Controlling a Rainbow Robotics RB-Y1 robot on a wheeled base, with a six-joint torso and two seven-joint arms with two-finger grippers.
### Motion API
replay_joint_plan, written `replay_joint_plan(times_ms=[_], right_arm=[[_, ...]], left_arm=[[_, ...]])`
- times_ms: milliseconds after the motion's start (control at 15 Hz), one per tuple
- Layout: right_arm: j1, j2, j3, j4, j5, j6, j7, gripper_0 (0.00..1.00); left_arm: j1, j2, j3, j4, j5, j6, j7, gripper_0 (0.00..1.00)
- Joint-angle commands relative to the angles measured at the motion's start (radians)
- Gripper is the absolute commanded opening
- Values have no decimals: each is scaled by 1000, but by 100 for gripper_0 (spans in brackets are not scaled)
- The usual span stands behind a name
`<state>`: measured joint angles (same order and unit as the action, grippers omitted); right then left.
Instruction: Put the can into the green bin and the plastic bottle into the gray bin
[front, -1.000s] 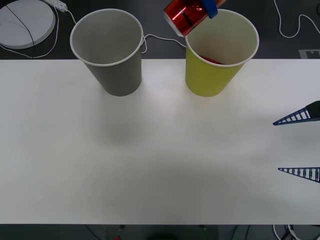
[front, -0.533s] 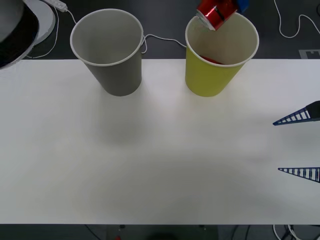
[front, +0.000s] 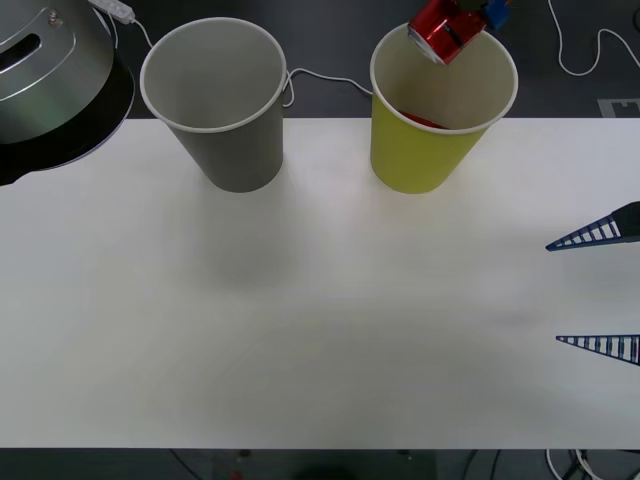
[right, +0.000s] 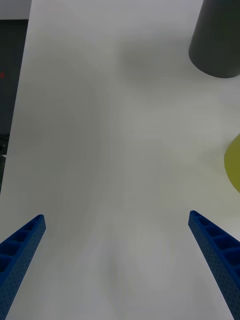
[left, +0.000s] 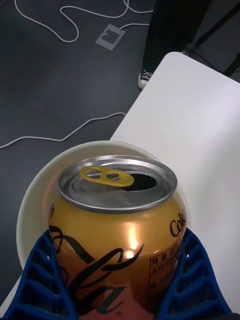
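My left gripper (front: 488, 12) is shut on the can (front: 445, 28), a red-and-orange drink can, and holds it tilted over the far rim of the green bin (front: 420, 150). In the left wrist view the can (left: 117, 220) sits between the blue fingers (left: 45, 280), its gold tab up, with the green bin's pale inside (left: 35, 200) right below. Something red (front: 425, 120) lies inside that bin. The gray bin (front: 235, 140) stands to its left. My right gripper (front: 600, 290) is open at the table's right edge. The plastic bottle is out of view.
A silver segment of my left arm (front: 50, 70) hangs over the table's (front: 320, 300) far left corner. White cables (front: 580, 60) lie on the dark floor behind. The right wrist view shows the gray bin (right: 217, 40) and the green bin's edge (right: 234, 165).
The can has moved right and away, from the green bin's left rim to above its far rim. My left arm's silver segment has come in at the top left. The right gripper stayed put.
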<state>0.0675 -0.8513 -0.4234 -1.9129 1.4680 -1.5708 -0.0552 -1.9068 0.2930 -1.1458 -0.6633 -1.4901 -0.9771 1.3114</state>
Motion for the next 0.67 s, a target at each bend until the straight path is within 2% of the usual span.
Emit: replay_joint_plan(times_ms=[67,133,200,467,667], right_arm=[[0,0,0,0,0,0,0,100],[0,0,0,0,0,0,0,100],[0,0,0,0,0,0,0,100],[0,0,0,0,0,0,0,100],[0,0,0,0,0,0,0,100]], left_arm=[[2,0,0,10,7,8,-11,48],[0,0,0,13,13,9,-12,85],[0,2,0,13,21,8,-14,100],[2,11,1,14,60,5,-29,100],[2,60,3,8,157,-46,-101,100]])
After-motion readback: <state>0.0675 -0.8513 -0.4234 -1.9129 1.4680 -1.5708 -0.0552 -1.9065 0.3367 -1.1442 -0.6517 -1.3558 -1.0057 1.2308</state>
